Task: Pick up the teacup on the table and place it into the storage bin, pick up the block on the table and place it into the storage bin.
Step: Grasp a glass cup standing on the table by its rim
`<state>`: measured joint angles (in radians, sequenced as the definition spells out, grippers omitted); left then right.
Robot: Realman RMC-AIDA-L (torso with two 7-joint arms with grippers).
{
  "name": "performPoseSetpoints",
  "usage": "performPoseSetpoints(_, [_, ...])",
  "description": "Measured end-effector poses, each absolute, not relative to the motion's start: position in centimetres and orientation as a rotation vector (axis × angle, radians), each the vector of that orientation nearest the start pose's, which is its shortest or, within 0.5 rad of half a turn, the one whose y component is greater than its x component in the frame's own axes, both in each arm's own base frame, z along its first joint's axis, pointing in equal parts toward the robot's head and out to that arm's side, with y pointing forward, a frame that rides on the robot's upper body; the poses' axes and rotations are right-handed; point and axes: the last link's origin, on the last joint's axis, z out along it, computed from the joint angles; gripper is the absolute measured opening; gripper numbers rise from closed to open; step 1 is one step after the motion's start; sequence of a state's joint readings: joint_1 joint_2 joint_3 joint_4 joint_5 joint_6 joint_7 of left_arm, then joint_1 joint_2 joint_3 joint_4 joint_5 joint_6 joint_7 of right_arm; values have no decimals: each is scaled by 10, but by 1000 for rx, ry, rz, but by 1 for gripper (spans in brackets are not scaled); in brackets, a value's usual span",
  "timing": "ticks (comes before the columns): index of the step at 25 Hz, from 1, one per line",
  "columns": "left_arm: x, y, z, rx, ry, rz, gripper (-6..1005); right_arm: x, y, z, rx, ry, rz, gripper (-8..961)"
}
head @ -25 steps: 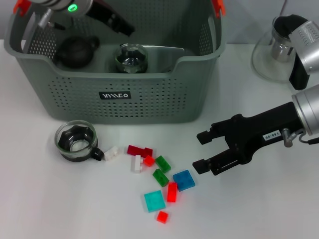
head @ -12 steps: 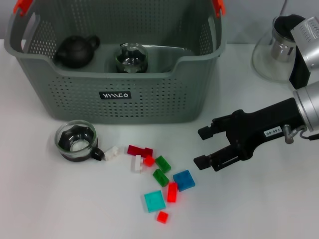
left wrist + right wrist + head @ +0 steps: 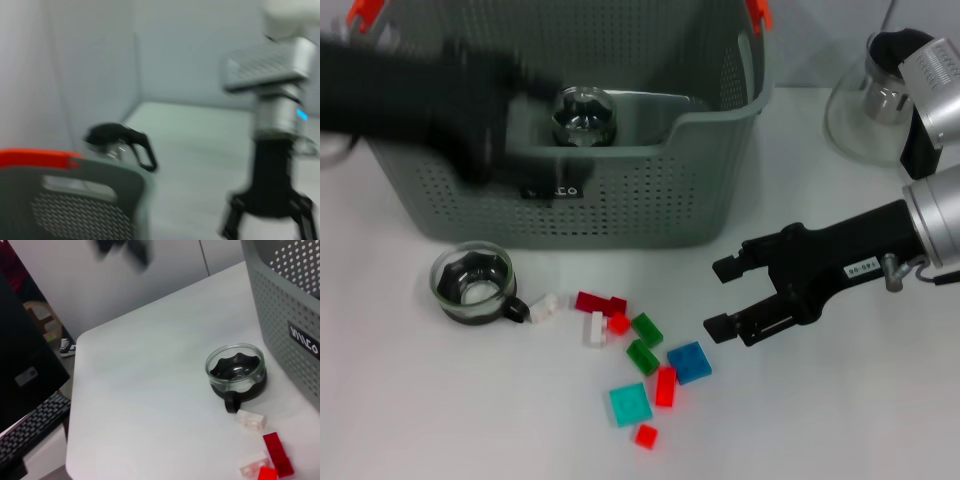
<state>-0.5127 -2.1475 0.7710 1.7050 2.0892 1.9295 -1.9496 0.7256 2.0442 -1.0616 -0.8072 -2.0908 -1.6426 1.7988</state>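
Note:
The teacup [image 3: 472, 283] is clear glass with a black inset and stands on the white table in front of the grey storage bin [image 3: 650, 190]. It also shows in the right wrist view [image 3: 236, 371]. Several blocks lie to its right: white [image 3: 544, 307], red [image 3: 600, 302], green [image 3: 642, 342], blue [image 3: 689, 361] and cyan [image 3: 630, 404]. My right gripper [image 3: 720, 297] is open and empty, just right of the blue block. My left arm [image 3: 440, 95] is a dark blur across the bin's left part.
A glass cup [image 3: 583, 115] lies inside the bin. A glass kettle [image 3: 875, 100] stands at the back right. In the right wrist view the table's edge [image 3: 75, 405] is near, with a keyboard [image 3: 30, 430] beyond it.
My left arm, out of view half a second ago, has swept back over the bin's left side and hides the black teapot there. My right gripper has barely moved.

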Motion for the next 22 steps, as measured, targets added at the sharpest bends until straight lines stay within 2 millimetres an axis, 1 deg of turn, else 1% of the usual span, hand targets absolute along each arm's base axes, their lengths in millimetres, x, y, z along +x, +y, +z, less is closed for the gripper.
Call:
performPoseSetpoints(4, [-159,288,106,-2815,-173,-254,871,180,352,-19,-3142,630,258,922])
performPoseSetpoints(8, [-178,280,106,-2801,-157,-172,871,178,352,-21,-3139,646,271,922])
performPoseSetpoints(11, [-199,283,102,-2783,-196,-32,872,176,352,-24,-3142,659,277,922])
performPoseSetpoints(14, [-210,286,93,-2805,-219,33,872,175,352,-25,-3140,671,276,922])
performPoseSetpoints(17, [-219,291,83,-2819,-227,100,872,174,352,-26,-3138,674,278,922])
performPoseSetpoints(22, [-228,304,62,-2822,-171,230,872,170,355,-29,-3129,676,284,921])
